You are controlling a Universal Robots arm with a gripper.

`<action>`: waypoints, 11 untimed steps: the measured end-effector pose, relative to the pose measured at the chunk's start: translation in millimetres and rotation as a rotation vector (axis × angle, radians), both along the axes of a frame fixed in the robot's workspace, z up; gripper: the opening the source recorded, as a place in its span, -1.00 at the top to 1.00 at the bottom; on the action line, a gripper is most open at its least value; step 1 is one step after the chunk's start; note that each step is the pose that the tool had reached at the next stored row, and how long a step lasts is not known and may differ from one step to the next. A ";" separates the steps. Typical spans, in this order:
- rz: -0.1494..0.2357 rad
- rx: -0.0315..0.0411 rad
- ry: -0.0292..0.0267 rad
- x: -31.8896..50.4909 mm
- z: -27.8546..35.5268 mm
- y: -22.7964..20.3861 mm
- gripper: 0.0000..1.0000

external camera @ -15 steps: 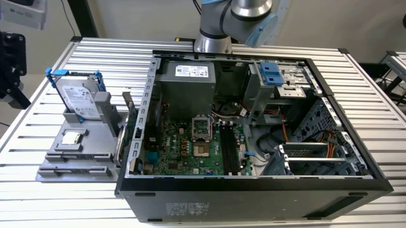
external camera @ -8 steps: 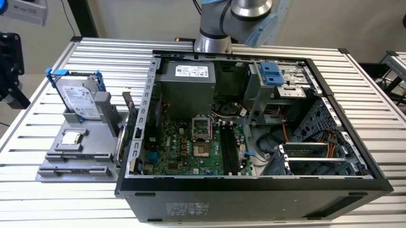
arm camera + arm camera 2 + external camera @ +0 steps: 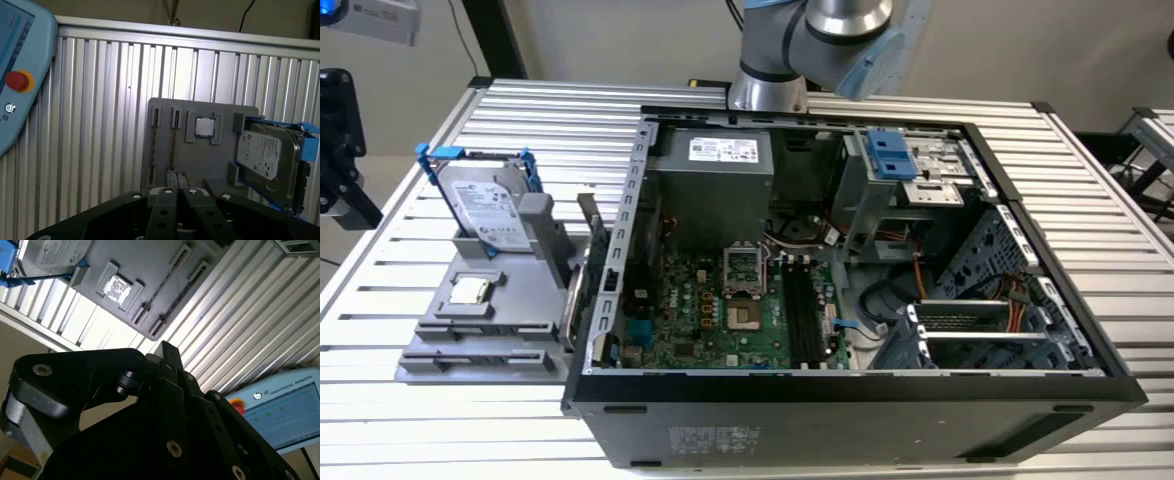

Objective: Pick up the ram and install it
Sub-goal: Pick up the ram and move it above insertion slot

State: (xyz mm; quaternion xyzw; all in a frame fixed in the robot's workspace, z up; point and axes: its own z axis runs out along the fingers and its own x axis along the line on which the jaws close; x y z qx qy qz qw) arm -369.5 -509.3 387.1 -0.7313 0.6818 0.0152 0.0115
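Observation:
The ram (image 3: 173, 147) is a thin greenish stick standing on edge in a holder of the grey tray (image 3: 200, 160), with a second thin strip in the holder beside it. My gripper (image 3: 177, 192) hangs well above the tray, its black fingers pressed together and nothing between them. In the second wrist view the gripper (image 3: 165, 347) points toward the same tray (image 3: 150, 270). In the exterior view the tray (image 3: 454, 365) lies left of the open computer case (image 3: 854, 390). Long black slots (image 3: 803, 310) run along the green motherboard (image 3: 707, 320) inside it.
On the tray also sit a square silver processor chip (image 3: 204, 127) and a hard drive (image 3: 265, 152) in a blue bracket. Everything rests on a ribbed aluminium table (image 3: 440, 420). A light blue teach pendant (image 3: 15, 75) with a red button lies beside the table.

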 end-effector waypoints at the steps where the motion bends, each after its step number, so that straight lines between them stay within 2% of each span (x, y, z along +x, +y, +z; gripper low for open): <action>1: 0.000 0.0000 0.0000 0.0 0.0 0.0 1.00; 11: 0.000 0.0000 0.0000 0.0 0.0 0.0 1.00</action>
